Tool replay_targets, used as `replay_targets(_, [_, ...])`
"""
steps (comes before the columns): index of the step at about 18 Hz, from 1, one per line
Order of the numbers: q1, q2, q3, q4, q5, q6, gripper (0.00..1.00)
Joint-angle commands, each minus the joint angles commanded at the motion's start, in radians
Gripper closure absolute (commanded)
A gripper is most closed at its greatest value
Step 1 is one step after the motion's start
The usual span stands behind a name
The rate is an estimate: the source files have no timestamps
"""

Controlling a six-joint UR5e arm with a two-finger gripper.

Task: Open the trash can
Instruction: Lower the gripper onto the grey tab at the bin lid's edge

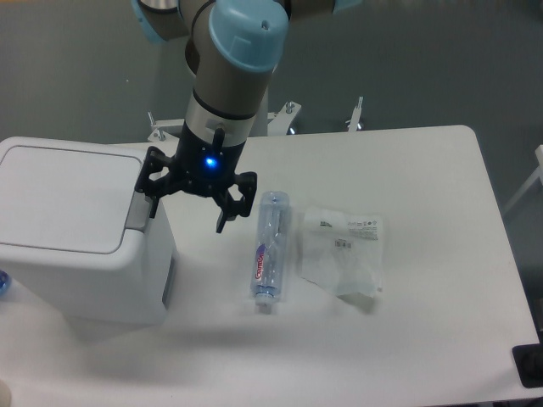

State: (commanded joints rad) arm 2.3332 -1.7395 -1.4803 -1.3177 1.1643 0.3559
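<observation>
The trash can (81, 271) is a large boxy white bin at the left of the table. Its flat white lid (64, 197) lies shut, and the grey push tab (139, 209) runs along the lid's right edge. My gripper (188, 215) is open, fingers pointing down, with a blue light on its body. Its left finger (153, 206) hangs just over the grey tab at the bin's right rim; the right finger (223, 217) hangs over the table beside the bin. I cannot tell whether the left finger touches the tab.
A clear plastic bottle (269, 247) lies on the table right of the gripper. A crumpled clear plastic bag (342, 251) lies right of the bottle. A dark object (529, 366) sits at the table's front right corner.
</observation>
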Motion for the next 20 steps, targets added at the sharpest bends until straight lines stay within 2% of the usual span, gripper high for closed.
replay_targets(13, [-0.008,0.012,0.008,-0.002,-0.002,-0.023,0.0])
replay_targets(20, [-0.028,0.012,-0.015,0.002,0.012,-0.025,0.0])
